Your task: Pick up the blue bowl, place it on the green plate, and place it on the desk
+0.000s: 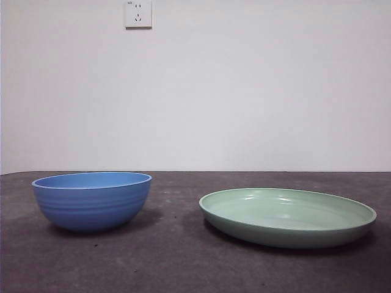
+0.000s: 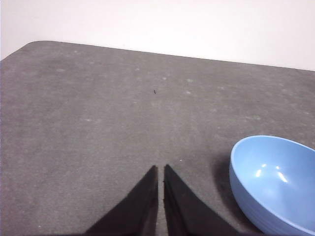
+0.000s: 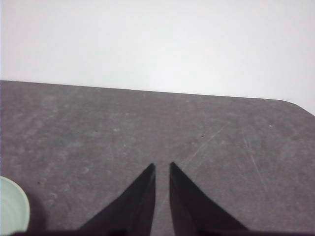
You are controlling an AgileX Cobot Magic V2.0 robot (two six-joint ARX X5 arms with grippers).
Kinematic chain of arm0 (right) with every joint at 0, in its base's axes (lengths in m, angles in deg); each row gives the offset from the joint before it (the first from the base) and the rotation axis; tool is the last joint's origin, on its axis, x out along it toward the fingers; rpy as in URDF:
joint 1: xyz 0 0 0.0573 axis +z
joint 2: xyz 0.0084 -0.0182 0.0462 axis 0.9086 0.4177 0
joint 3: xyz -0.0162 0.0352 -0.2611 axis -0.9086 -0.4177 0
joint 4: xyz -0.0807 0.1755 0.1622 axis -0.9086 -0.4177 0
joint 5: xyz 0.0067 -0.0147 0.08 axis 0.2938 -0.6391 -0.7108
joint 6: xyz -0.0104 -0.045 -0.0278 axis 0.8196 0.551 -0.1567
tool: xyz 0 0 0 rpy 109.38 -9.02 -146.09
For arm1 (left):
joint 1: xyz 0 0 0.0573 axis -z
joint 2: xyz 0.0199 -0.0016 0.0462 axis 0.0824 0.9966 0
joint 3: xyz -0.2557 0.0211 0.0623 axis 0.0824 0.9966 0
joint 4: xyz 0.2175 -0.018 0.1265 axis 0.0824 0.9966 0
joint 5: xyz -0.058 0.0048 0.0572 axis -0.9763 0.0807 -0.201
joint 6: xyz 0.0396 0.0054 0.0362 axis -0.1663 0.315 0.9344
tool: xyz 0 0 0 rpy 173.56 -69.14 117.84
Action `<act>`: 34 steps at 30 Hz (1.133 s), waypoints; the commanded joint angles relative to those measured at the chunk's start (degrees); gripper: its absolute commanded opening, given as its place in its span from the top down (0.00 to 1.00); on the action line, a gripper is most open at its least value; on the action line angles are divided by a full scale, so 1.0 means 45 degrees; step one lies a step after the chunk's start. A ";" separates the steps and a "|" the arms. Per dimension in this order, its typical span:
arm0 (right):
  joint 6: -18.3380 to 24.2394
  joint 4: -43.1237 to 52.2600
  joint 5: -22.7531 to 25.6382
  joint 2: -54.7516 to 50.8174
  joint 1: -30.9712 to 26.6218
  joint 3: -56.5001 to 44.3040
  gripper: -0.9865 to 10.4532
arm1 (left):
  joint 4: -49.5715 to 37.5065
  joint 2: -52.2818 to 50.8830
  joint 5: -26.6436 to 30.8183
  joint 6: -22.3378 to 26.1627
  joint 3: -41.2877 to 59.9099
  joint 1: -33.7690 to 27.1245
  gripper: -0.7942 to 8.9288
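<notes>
The desk (image 1: 183,262) is the largest thing, a dark grey rough top that fills the lower part of the front view under a white wall. On it, at the lower right of the front view, lies the green plate (image 1: 287,217), wide and shallow, with nothing inside. At the lower left of the same view stands the blue bowl (image 1: 91,200), upright and also with nothing inside. The two are apart, with bare desk between them. High on the wall, near the top of the front view, is a small white socket (image 1: 138,13).

No arm shows in the front view. The left gripper (image 2: 161,169) hangs above bare desk with its jaws almost together, only a thin slit between them, holding nothing; the bowl is at the lower right of its picture. The right gripper (image 3: 162,167) has jaws a little parted, also holding nothing, and an edge of the plate shows at its lower left.

I judge that the first step, picking up the bowl, is not yet begun. The next move probably calls for the left gripper to spread its jaws, reach the bowl's rim and close over the wall of it.
</notes>
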 commanded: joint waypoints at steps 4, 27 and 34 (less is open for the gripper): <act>-0.2361 0.0262 -0.1166 -0.0024 0.0005 0.0000 0.88 | -0.0136 -0.0005 -0.0126 -0.0612 0.0005 -0.0019 0.90; -0.5435 -0.3546 -0.7130 0.5722 0.0102 0.6567 0.90 | 0.1739 0.4726 -0.2356 -0.2370 -0.7048 0.0087 0.90; -0.5207 -0.5056 -0.8442 0.8092 0.0680 0.9330 0.90 | 0.3517 0.7145 -0.4401 -0.2127 -1.0171 0.0087 0.90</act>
